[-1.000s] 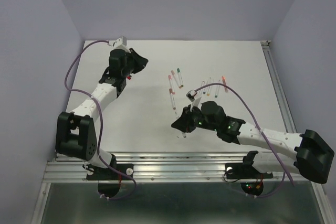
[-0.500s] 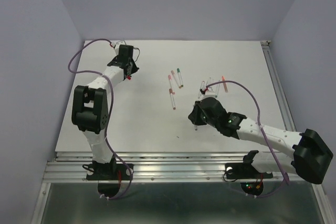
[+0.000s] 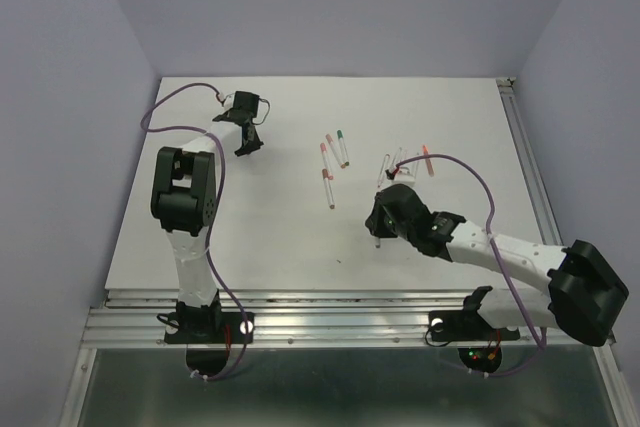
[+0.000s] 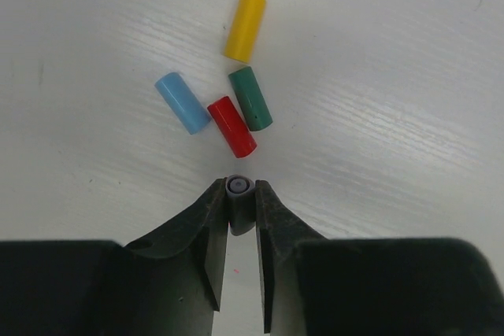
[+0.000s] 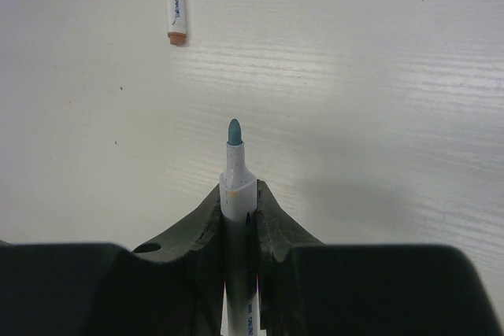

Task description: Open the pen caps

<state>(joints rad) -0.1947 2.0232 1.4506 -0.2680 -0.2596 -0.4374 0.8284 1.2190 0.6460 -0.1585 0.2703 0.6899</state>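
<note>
Teal-tipped, the bared pen [image 5: 234, 164] is clamped by the right gripper [image 5: 238, 194], its likely cap [image 4: 238, 186] pinched by the left gripper [image 4: 239, 192] below centre-frame loose caps [image 4: 232, 126] for discarding.

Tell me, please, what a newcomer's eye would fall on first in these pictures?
Four loose caps, yellow, blue, green and red, lie clustered on the white table just ahead of the left arm's fingers, which pinch a fifth cap. The right arm's fingers grip an uncapped pen, its teal tip bare and pointing forward.
</note>
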